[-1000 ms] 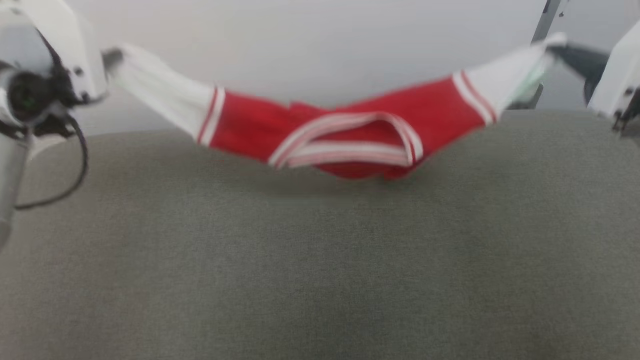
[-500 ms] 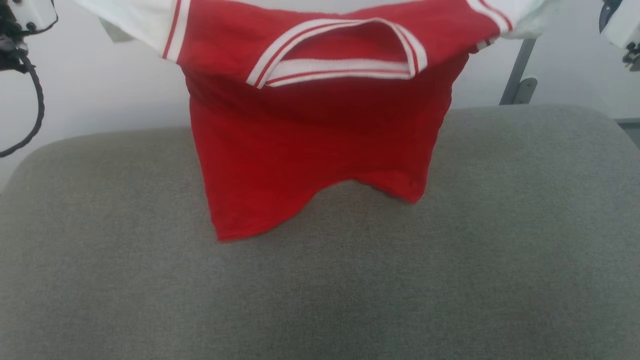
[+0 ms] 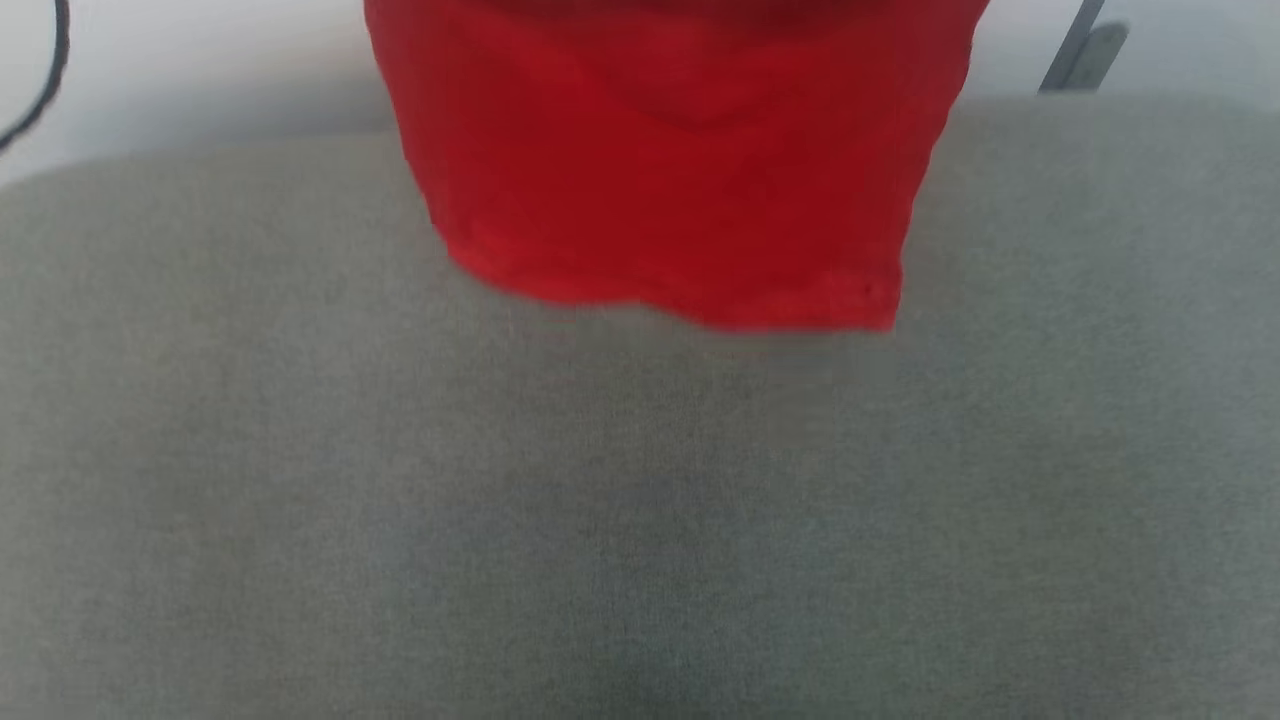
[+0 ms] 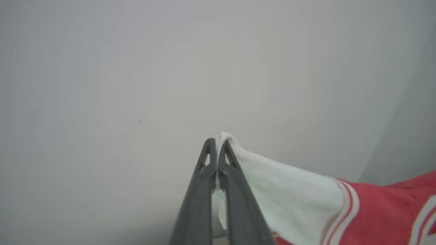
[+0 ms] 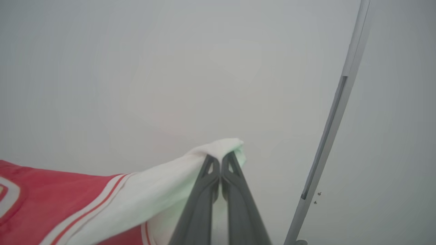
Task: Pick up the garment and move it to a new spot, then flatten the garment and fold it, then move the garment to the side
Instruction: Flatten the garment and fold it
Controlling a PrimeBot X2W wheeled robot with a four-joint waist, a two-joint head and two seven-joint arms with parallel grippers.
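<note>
Clamps the left gripper shut on the tip of a white sleeve, dark fingers pressed together with cloth poking out past them. Clamps the right gripper the same way on the opposite sleeve, with a grey metal post standing off to one side against the pale wall. Carries the garment strung between the two, red body dropping away from the striped trim.

Shows a clear change over the last second. Then: a bunched, sagging band held low between the grippers, collar folded on itself. Half a second back: raised, body fallen open, hem arched and uneven. Now: a broad red panel hanging over the far part of the grey cushion, hem nearly level. Owes part of that shift to the head camera tilting, since the cushion's far edge sits elsewhere in the view too. Leaves open whether the hem brushes the cushion: too blurred to tell.

Reads as pick-up done and the garment shaken open in mid-carry. Calls next, probably, for lowering hem first and drawing back so the cloth lays out flat. Leaves flattening, folding and the move aside all still to do.
</note>
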